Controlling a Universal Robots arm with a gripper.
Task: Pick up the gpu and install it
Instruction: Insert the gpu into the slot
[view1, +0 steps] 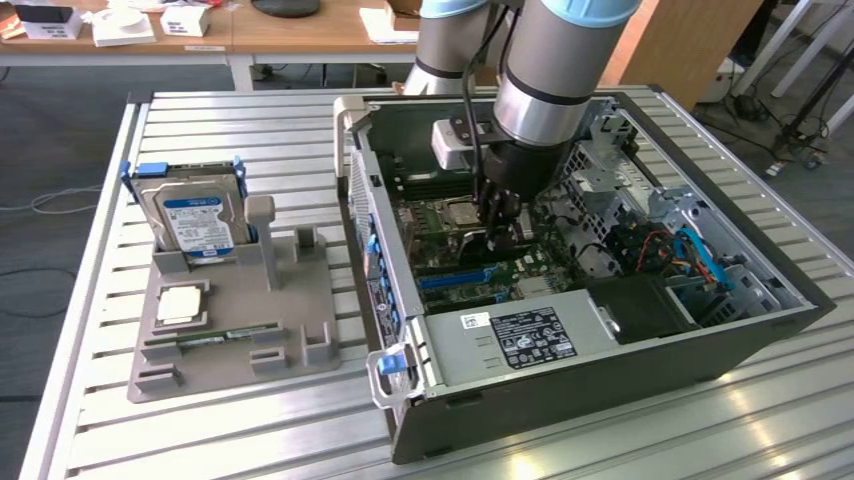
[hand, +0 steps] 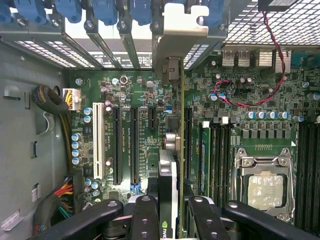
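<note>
The gpu stands edge-on between my fingers, a thin dark card with a heat sink and a green logo near the grip. Its silvery end bracket reaches the rear slot openings of the open computer case. My gripper is shut on the card, one black finger on each side. The card hangs over the green motherboard, in line with the long black expansion slots. Whether it sits in a slot I cannot tell. In the exterior view my gripper reaches down into the case.
A grey holder on the slatted table at the exterior view's left carries a silver hard drive, a processor chip and a RAM stick. Inside the case are the power supply, the CPU socket and red wires.
</note>
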